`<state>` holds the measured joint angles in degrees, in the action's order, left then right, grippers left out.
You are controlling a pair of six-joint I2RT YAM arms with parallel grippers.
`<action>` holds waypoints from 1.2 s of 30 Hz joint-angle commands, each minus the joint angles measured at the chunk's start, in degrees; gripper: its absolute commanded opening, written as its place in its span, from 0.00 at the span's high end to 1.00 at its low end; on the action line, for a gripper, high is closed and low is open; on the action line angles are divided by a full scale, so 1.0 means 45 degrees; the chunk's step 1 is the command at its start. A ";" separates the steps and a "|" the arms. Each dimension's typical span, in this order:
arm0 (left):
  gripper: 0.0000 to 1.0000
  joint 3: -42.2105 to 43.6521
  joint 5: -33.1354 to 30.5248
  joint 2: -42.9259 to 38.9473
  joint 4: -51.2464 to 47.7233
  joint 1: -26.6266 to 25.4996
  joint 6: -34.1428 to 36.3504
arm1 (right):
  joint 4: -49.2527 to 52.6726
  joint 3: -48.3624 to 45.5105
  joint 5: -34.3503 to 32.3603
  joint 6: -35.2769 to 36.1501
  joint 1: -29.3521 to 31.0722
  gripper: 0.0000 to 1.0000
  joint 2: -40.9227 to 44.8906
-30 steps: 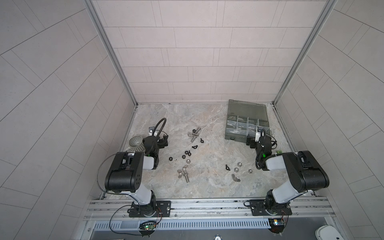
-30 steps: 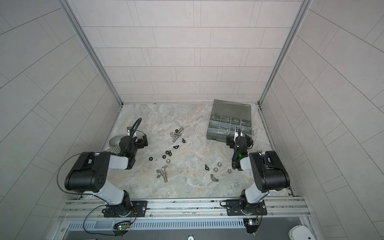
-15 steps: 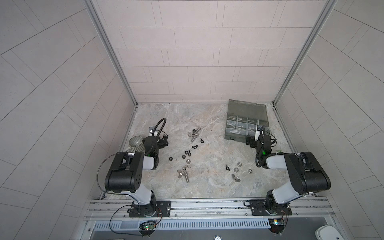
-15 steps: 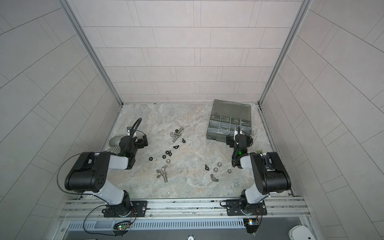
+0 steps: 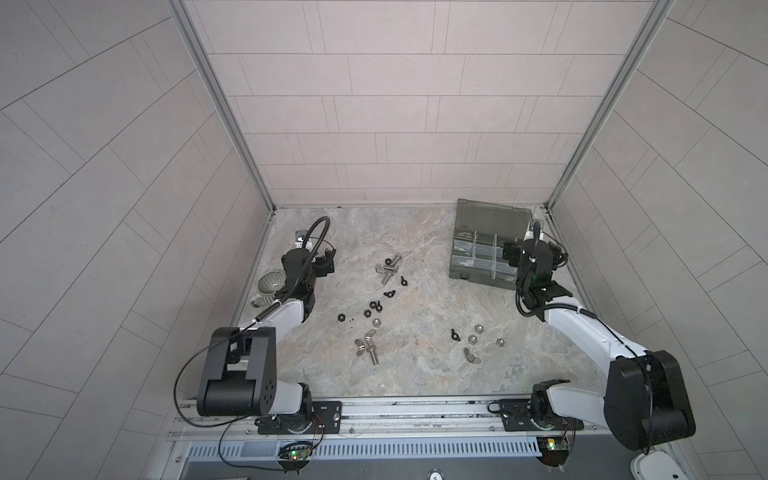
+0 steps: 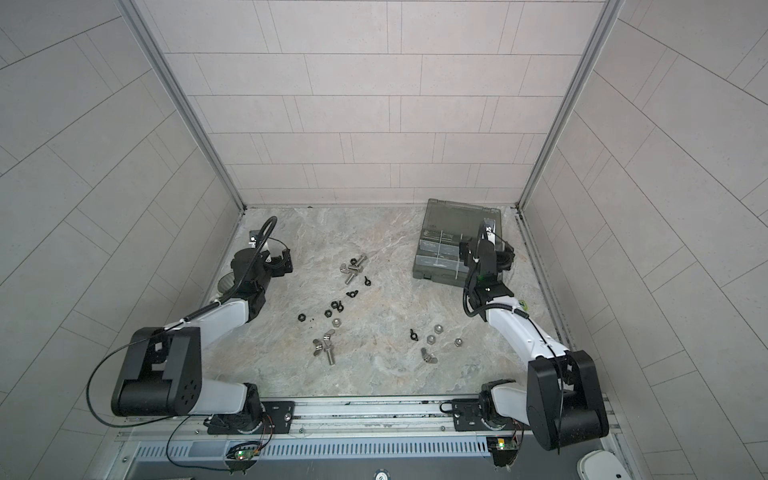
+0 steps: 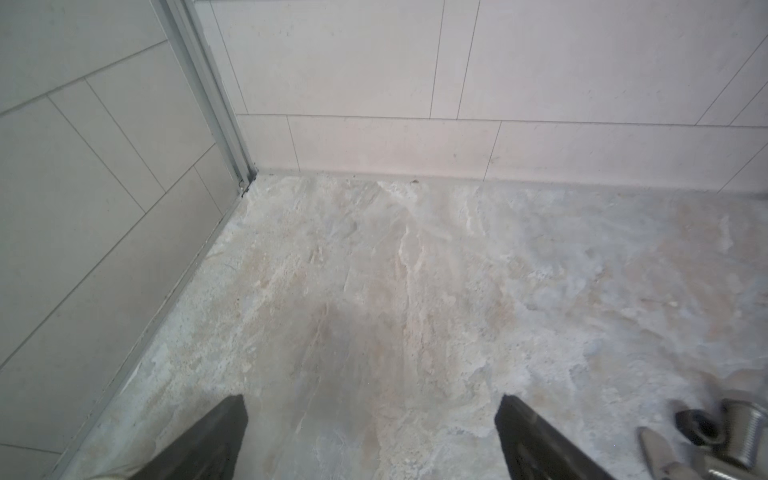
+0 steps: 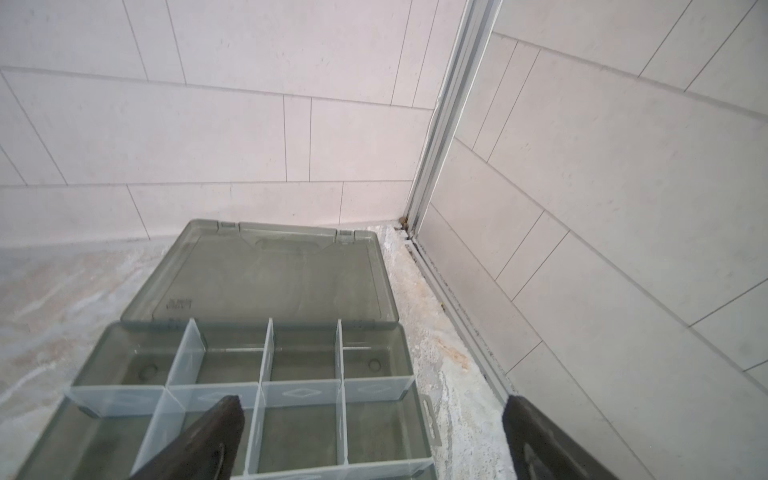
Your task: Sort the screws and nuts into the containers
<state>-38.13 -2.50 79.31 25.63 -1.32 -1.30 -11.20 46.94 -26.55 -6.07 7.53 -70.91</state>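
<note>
As it gapes, right pincer (image 8: 374,403) hovers.

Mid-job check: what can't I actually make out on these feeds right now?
- Mug: the left arm covers part of it in both top views.
- Organizer box: the right arm hides its right end in both top views. The right wrist view cuts off the near compartments.
- Hardware in the left wrist view: blurred, cut off by the corner.
- Nuts in the top views: too small to tell type.
</note>
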 commanded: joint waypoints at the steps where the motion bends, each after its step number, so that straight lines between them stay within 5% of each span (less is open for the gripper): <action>1: 0.00 -0.1897 0.0219 -0.0367 -0.3708 -0.0852 -0.0124 | 0.5746 0.1715 -0.0814 -0.1746 0.0340 0.01 0.0067; 7: 0.00 -0.6040 -0.0011 0.0728 -0.8016 -0.3911 -0.1174 | 1.0064 0.3514 -0.0264 -0.3869 0.0924 0.01 0.0971; 16: 0.00 -1.1252 -0.0313 0.4541 -1.0782 -0.7382 -0.2825 | 1.3316 0.2743 0.0764 -0.5429 0.0920 0.01 0.3416; 29: 0.07 -1.9260 0.1217 1.2031 -1.3436 -0.8227 -0.3487 | 1.4533 0.2664 0.1054 -0.5683 0.0807 0.01 0.4289; 36: 0.10 -2.0977 0.1357 1.3781 -1.3740 -0.8417 -0.3777 | 1.4726 0.2602 0.1630 -0.5514 0.0738 0.01 0.4525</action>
<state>-129.51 3.01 140.14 -33.67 -38.41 -17.21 52.84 57.82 -19.99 -30.28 11.07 -51.64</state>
